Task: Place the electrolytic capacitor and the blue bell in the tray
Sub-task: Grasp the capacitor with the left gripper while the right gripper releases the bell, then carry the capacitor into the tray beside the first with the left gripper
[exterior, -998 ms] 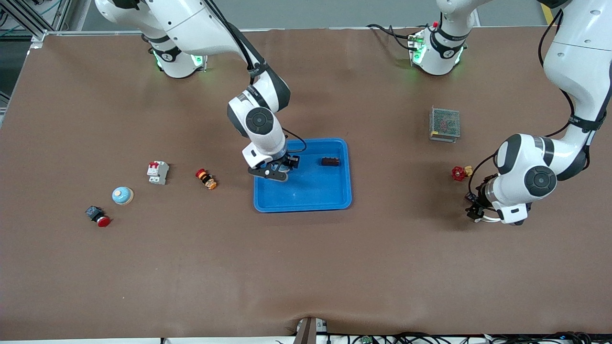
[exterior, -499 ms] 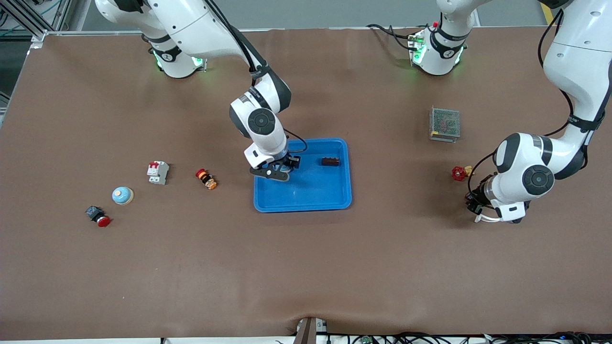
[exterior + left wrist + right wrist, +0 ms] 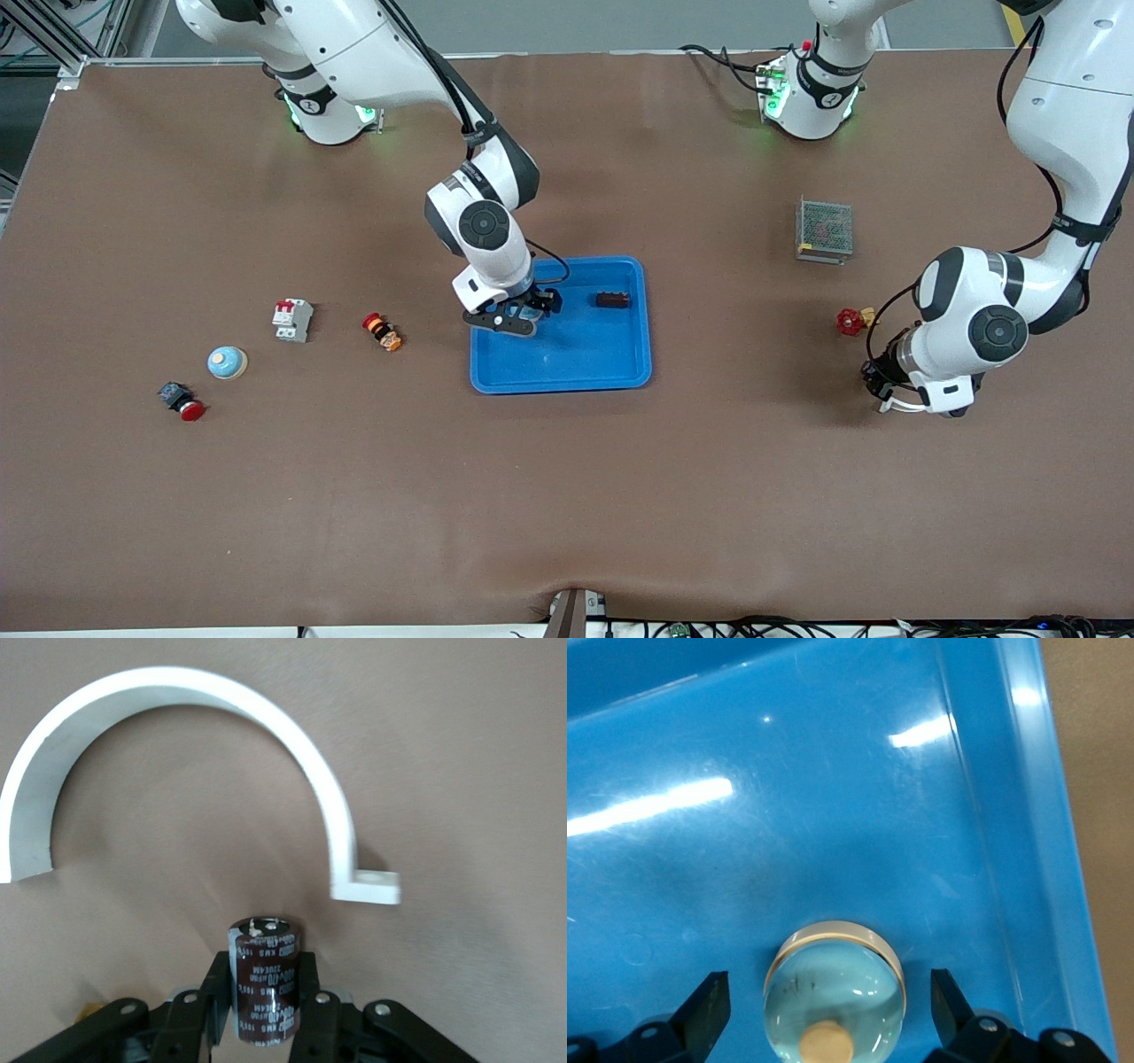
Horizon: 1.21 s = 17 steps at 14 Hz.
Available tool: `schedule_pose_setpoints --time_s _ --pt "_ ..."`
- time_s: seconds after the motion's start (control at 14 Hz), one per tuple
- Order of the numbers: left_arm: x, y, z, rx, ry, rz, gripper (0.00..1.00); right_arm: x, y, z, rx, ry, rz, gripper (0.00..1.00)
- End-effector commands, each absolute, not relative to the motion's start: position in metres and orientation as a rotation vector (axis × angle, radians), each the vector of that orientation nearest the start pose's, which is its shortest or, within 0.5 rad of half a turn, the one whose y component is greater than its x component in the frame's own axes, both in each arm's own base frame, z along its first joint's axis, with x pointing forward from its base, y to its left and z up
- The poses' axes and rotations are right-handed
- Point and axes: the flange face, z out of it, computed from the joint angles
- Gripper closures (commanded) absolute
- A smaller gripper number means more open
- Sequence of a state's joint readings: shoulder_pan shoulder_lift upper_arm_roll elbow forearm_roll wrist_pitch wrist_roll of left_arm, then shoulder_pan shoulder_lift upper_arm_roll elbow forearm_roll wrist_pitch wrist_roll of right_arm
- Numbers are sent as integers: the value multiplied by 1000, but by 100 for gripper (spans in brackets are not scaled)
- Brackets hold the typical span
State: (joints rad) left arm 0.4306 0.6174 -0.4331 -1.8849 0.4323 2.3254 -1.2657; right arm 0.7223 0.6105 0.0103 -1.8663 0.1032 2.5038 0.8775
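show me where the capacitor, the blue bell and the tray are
capacitor (image 3: 263, 979), left wrist view, on its dark sleeve.
blue bell (image 3: 834, 997), right wrist view, on its dome.
tray (image 3: 576, 381), front view, on its near rim.

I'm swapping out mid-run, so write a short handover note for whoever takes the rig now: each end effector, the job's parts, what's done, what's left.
Right end effector: open, low in the blue tray, fingers apart on either side of the blue bell, which sits on the tray floor at the corner toward the right arm's base.
Left end effector: shut on the electrolytic capacitor, held on its side at the table's left-arm end, next to a white curved bracket.
Done: bell released in tray; capacitor gripped.
Left: carry the capacitor to the tray, release it, clear both arms.
Note: a second bell lies on the table, and a dark block in the tray.
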Motion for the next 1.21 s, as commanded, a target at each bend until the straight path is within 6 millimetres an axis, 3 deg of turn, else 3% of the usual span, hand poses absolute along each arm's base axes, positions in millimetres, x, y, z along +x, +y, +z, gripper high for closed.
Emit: schedule_pose_setpoints --time_s 0.0,0.21,0.64,0.78,0.93,1.14 --pt "634 5 217 -2699 -1462 13 100 478 430 214 -3063 336 35 0" --pt "644 -20 234 -2731 -1494 -2 100 473 428 245 -3086 328 81 0" --pt "651 -97 268 -2678 -1702 133 100 466 411 337 -3110 281 139 0" --pt "650 -125 275 -2661 -1755 137 100 471 387 366 -3124 243 170 0" --pt "645 -166 281 -2637 -1797 129 100 474 362 397 -3134 165 205 0" --pt "633 -228 287 -2596 -1869 128 100 483 308 442 -3154 52 231 0"
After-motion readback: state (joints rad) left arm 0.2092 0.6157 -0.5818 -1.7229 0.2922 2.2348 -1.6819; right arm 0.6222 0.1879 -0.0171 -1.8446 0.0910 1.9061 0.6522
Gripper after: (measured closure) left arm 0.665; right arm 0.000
